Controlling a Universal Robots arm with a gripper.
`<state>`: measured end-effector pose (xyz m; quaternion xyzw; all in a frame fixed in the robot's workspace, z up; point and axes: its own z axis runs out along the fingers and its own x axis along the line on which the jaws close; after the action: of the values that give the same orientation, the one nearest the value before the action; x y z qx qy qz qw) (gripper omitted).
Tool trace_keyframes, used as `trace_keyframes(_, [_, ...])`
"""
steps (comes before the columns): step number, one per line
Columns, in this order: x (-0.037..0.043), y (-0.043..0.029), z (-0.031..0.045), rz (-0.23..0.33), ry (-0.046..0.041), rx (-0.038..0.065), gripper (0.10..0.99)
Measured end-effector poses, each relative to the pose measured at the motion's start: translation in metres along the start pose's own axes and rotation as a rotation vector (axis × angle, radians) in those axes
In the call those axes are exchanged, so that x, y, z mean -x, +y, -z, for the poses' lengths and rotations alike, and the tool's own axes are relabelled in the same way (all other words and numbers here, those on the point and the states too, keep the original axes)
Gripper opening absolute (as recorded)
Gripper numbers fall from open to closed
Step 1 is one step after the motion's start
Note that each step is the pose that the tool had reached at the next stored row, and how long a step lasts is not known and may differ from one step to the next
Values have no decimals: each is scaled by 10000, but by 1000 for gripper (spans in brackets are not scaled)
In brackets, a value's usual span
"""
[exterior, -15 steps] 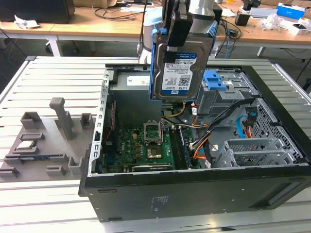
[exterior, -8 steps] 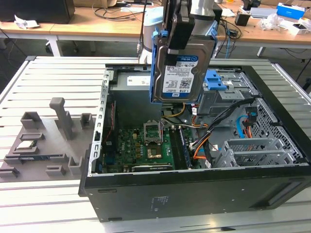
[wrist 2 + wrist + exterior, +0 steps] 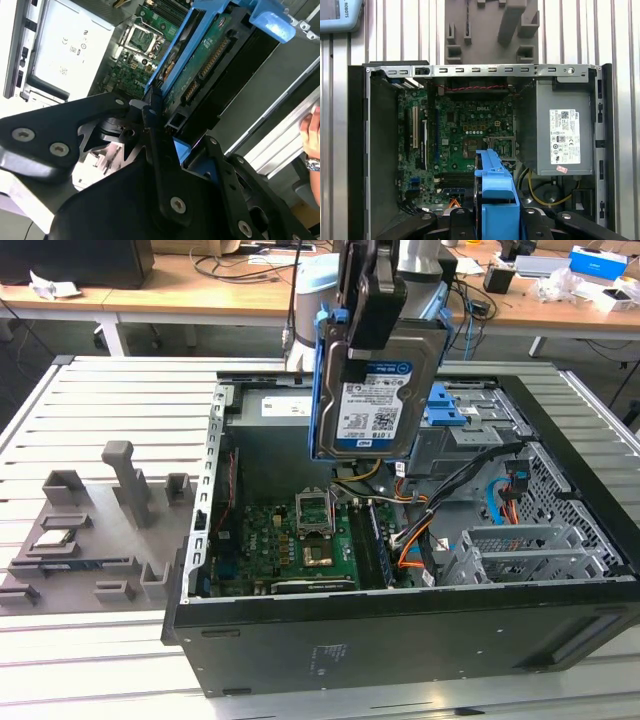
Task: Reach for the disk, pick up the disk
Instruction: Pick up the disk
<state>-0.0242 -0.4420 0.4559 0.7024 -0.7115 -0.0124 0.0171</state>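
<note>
tool point(image 3: 372, 315) clenched on disk top edge | disk point(image 3: 375, 390) hangs upright, clear above open case point(image 3: 400, 640) | risk: narrow edge grip, disk may swing or slip onto motherboard point(image 3: 300, 540), cables point(image 3: 450, 490) below

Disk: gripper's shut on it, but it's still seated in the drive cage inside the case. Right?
Not seated. The exterior view shows the disk lifted clear above the open computer case, hanging upright from the gripper. The gripper being shut on it is right.

Silver disk point(image 3: 375, 390), white-and-blue label, blue bracket; green motherboard point(image 3: 465, 135); grey power supply point(image 3: 565, 130)
</note>
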Motion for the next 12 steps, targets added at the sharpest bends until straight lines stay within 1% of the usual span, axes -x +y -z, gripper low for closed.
trace_keyframes(2, [-39, -4, 0, 0, 0, 1, 369])
trace_keyframes(5, [-77, -4, 0, 0, 0, 0, 369])
trace_keyframes(12, [-143, -6, 0, 1, 1, 0, 369])
